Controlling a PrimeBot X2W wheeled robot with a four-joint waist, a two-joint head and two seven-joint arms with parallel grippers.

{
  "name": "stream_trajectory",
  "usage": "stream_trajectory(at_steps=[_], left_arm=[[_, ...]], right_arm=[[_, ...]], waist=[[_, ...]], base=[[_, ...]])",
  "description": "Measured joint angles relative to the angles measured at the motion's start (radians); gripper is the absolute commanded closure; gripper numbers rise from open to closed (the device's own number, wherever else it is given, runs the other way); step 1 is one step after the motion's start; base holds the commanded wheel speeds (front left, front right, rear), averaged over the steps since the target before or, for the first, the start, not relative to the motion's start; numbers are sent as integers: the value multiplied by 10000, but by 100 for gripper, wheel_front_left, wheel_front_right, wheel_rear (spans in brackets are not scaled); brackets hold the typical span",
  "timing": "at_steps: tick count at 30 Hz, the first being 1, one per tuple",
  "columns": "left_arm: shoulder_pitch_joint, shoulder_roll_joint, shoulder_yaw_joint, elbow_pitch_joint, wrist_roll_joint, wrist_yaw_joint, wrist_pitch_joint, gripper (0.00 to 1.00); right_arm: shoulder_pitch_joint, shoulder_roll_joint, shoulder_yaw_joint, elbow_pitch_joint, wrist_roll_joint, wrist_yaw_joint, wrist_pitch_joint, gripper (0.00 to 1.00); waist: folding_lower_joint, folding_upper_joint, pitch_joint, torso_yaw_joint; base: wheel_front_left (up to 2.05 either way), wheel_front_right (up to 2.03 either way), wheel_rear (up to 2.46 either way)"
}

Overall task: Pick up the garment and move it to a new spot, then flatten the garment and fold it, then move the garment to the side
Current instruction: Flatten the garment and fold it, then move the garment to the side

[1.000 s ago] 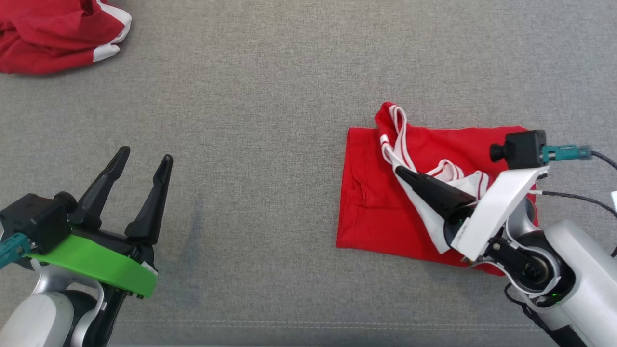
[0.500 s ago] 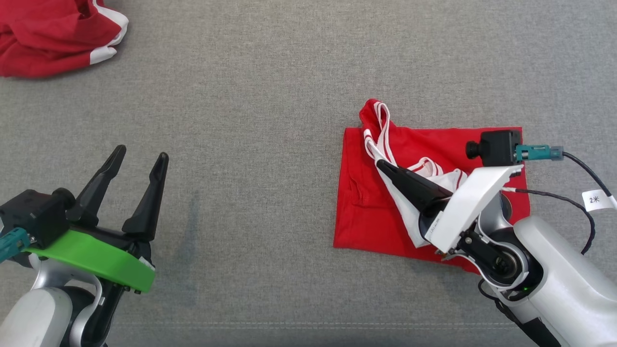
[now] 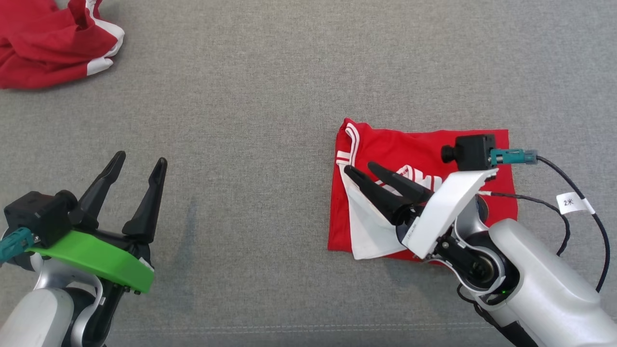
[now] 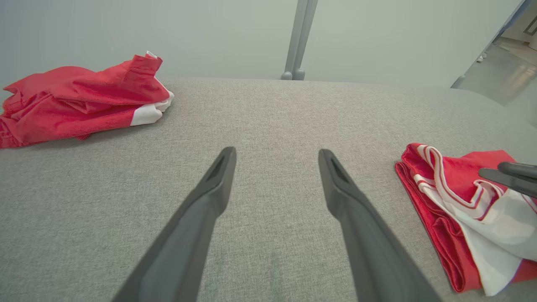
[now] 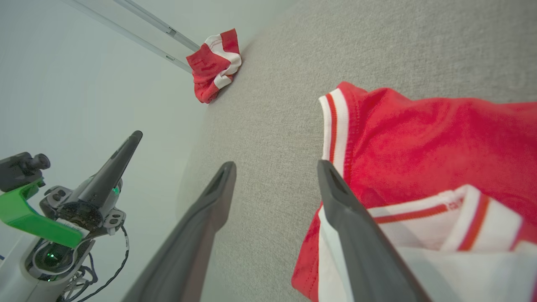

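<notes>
Red-and-white jersey (image 3: 409, 144) looks folded, lying right of centre toward the worktop's (image 3: 270, 96) near edge. Right tool (image 3: 359, 167) is spread wide over it, gripping nothing. Left tool (image 3: 140, 158) is released too. I'd guess only the move aside is left.

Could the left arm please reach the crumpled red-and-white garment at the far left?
Probably yes: the left pincer stands open, and only bare grey fabric surface lies between it and the crumpled red-and-white garment.

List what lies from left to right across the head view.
From the left: crumpled red garment → left end effector → folded red garment → white cable tag.
</notes>
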Motion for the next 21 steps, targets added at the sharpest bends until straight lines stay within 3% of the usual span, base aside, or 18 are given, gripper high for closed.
stream_trajectory(at_steps=[5, 8, 14, 21], left_arm=[[13, 2, 90, 107, -8, 0, -90, 0], [87, 6, 290, 153, -127, 52, -188, 0], [514, 2, 347, -61, -221, 113, -221, 0], [510, -8, 320, -397, -222, 138, -221, 0]], right_arm=[[-13, -23, -702, -656, 67, 36, -466, 0], [43, -529, -1338, -704, 71, -82, -700, 0], [1288, -1894, -2546, 46, 291, -447, -838, 0], [2208, -2230, -2903, 794, 794, -516, -773, 0]], waist=[[0, 0, -249, -83], [0, 0, -410, -167], [0, 0, -642, -430], [0, 0, -461, -495]], base=[[0, 0, 0], [0, 0, 0], [0, 0, 0], [0, 0, 0]])
